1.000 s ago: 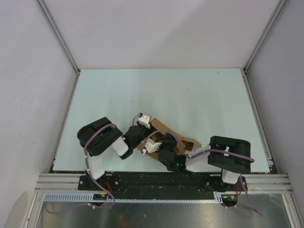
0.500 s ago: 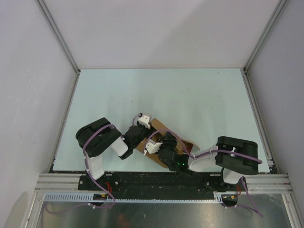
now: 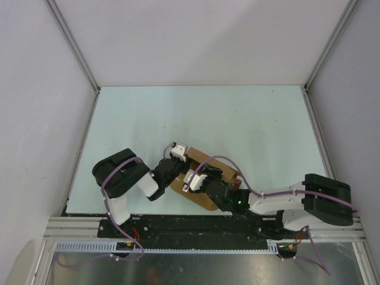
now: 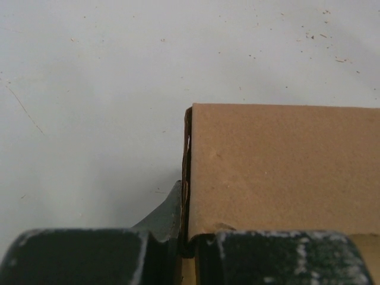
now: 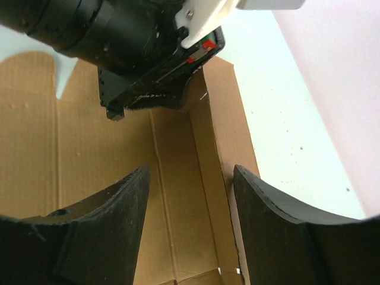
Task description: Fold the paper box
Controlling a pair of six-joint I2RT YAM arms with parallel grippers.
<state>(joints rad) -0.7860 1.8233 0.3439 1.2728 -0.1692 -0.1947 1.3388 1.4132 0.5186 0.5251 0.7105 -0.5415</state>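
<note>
The paper box (image 3: 200, 158), brown kraft cardboard, lies partly folded near the table's front edge between both arms. My left gripper (image 4: 185, 237) is shut on the thin edge of one upright wall, whose flat panel (image 4: 279, 172) fills the right of the left wrist view. In the top view the left gripper (image 3: 179, 166) sits at the box's left side. My right gripper (image 5: 190, 190) is open above the box's inner floor (image 5: 95, 148), and a raised side wall (image 5: 211, 160) runs between its fingers right up against the right one, with a gap only on the left. From above, the right gripper (image 3: 197, 177) hovers over the box's middle.
The pale table (image 3: 208, 119) stretches beyond the box toward the back wall. Grey side walls with metal posts close in left and right. The right arm's elbow (image 3: 326, 199) lies far right along the front rail. The left gripper's body (image 5: 148, 89) stands close ahead of the right fingers.
The right gripper has opened from shut. Its elbow has swung out to the right. The flap that stuck out at the box's right now lies in against the box. The left gripper keeps its hold.
</note>
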